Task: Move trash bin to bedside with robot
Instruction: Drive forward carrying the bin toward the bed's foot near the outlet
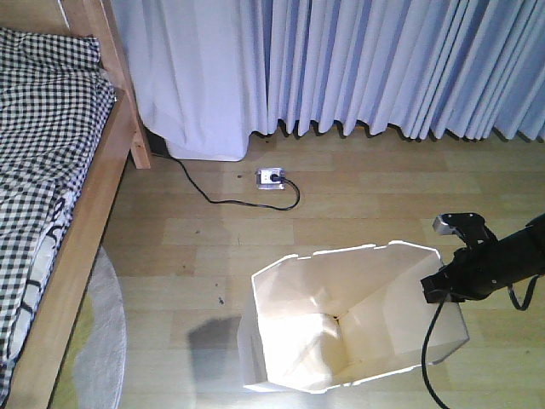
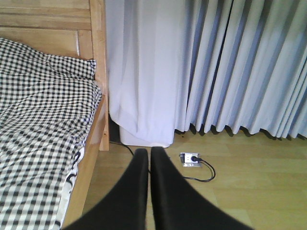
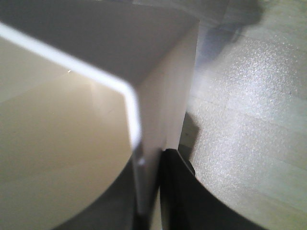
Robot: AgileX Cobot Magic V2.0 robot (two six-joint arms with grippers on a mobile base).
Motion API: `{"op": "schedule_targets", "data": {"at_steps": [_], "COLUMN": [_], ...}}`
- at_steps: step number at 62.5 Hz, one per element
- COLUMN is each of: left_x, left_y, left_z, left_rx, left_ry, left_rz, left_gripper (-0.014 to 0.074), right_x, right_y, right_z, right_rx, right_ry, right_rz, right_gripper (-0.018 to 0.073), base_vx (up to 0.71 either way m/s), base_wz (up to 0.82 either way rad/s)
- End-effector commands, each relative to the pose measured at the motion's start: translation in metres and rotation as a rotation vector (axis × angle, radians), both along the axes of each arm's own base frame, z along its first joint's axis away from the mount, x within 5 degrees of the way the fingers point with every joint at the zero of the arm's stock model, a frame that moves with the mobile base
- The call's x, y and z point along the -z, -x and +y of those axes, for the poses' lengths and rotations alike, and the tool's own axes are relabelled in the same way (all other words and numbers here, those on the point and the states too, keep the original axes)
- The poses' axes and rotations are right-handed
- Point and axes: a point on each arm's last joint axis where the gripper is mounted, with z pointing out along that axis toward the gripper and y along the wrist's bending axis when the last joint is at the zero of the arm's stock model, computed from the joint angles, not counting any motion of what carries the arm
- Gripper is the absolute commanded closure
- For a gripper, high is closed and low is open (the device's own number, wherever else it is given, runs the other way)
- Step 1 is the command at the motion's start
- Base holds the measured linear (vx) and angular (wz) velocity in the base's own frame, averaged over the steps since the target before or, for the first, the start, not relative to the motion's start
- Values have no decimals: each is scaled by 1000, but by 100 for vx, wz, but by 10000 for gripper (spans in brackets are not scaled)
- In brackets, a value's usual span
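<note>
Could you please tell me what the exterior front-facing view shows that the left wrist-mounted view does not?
Only the front-facing view shows the trash bin, with the right gripper clamped on its wall, and a pale rug by the bed. Only the left wrist view shows the left gripper, shut on nothing, and the wooden headboard. Both share the bed with checked bedding, the pale curtains, the socket strip with its black cable, and the wooden floor.

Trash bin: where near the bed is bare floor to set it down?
Bare floor lies between the bed frame and the bin. Tighter toward the curtains, where the power strip and its cable lie; a rug edges the bed.
</note>
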Motion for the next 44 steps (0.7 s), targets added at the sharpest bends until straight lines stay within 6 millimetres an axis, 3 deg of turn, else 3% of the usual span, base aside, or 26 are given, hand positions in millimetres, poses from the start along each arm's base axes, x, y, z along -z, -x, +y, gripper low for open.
{"op": "schedule_targets", "data": {"at_steps": [1, 44], "left_x": [-3, -3], "left_y": [0, 0], "left_z": [0, 0], "left_rx": [-4, -4], "left_ry": [10, 10], "left_rz": [-72, -72], "left_gripper": [602, 602], "right_x": [-29, -29], "right_y": [-6, -6], "right_z": [11, 11], "right_rx": [14, 14], "right_ry": [-153, -153], "right_rz": [-31, -31], "right_gripper": [564, 564], "base_vx": [18, 17], "base_wz": [-4, -4]}}
